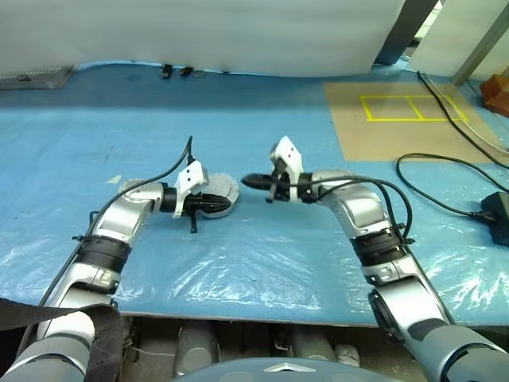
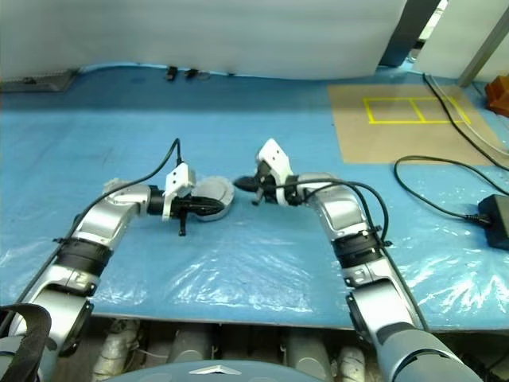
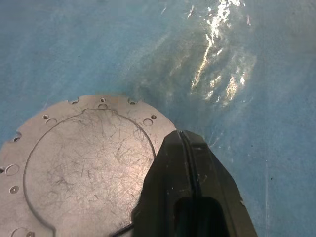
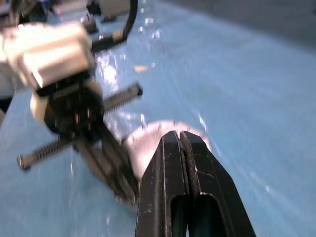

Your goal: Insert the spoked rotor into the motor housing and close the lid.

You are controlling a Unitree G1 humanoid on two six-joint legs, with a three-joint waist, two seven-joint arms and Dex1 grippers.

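L fingers [image 3: 190, 182] pressed together, nothing held, tips over edge of a scratched silver disc [image 3: 84, 168] w/ small rim holes; rotor or housing can't be told. R fingers [image 4: 185, 182] also together, empty, pointed at disc from its right. Disc [image 1: 221, 189] seen mid-frame on blue-sheeted worktop [image 1: 262, 263]. Black cable [image 1: 445, 171] lies at right.

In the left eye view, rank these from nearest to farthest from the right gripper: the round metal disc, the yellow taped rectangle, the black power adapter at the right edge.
1. Round metal disc: just to the left of the right gripper, under the left gripper.
2. Yellow taped rectangle: farther back and to the right, on the brown board.
3. Black power adapter: far right edge, on the blue sheet.
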